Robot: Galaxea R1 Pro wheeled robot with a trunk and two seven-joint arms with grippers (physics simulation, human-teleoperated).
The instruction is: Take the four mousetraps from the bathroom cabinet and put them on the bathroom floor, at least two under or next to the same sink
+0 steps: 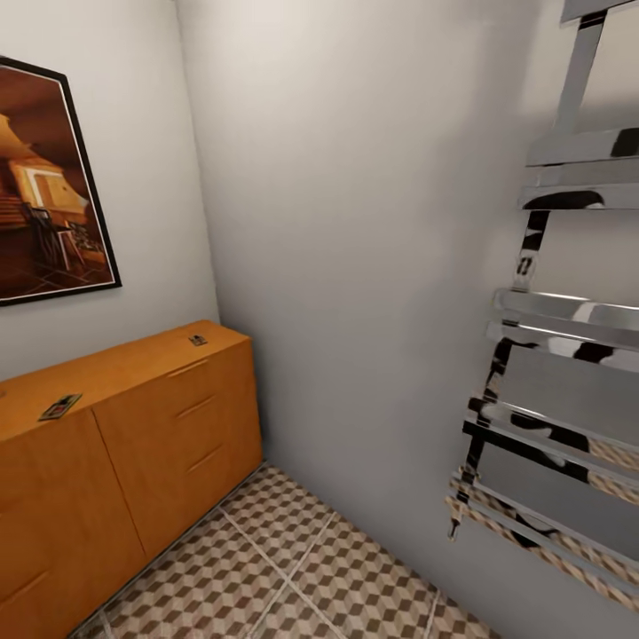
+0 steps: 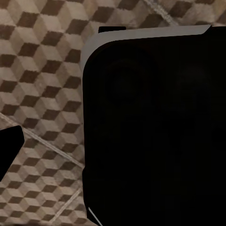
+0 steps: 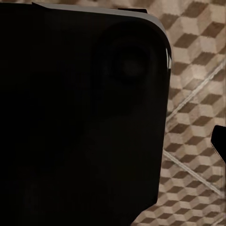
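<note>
Facing a pale-walled corner, you see the cabinet (image 1: 133, 444) on your left with two mousetraps (image 1: 59, 406) (image 1: 197, 340) lying well apart on its flat top. Cube-patterned bathroom floor (image 1: 293, 568) spreads below, a chrome towel rail (image 1: 550, 426) at right. Jaw state cannot be told.

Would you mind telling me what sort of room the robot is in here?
Most likely a bathroom: a chrome towel rail hangs on the wall, the floor is patterned tile, and a wooden cabinet stands along the side wall.
</note>
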